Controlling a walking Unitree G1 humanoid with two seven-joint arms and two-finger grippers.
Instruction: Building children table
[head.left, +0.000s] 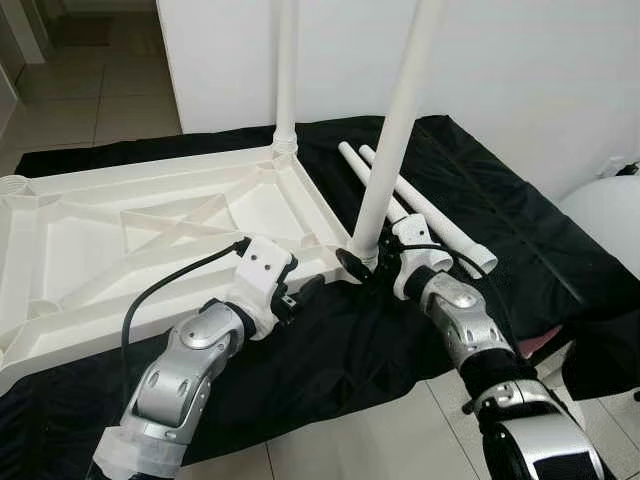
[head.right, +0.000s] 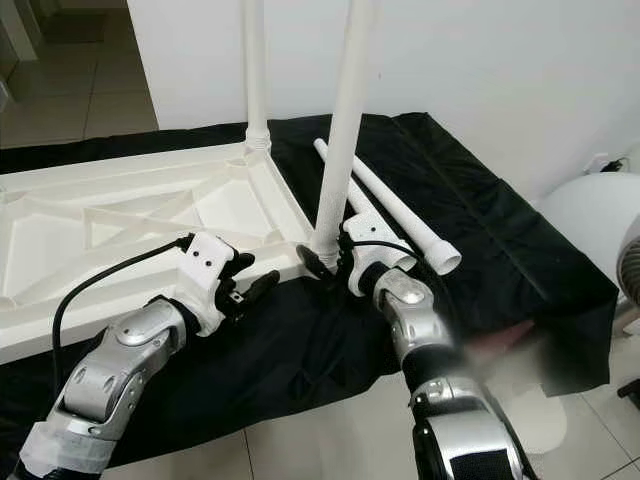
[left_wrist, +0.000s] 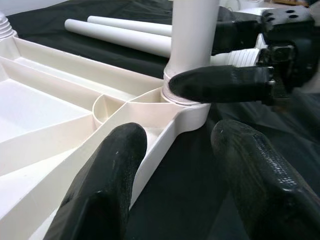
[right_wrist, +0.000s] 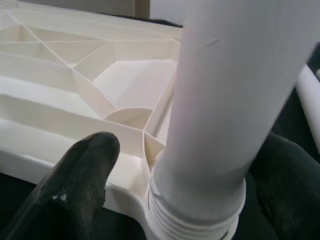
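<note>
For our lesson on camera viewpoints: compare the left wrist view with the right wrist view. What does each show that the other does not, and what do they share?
Left wrist view alone: the left gripper open near the tabletop's corner, and the right gripper seen from outside, a finger against the leg's base.

Right wrist view alone: the threaded collar up close, between the right gripper's fingers.

Both: the upright leg standing in the corner socket of the upturned white tabletop, and part of the loose legs lying on the black cloth.
</note>
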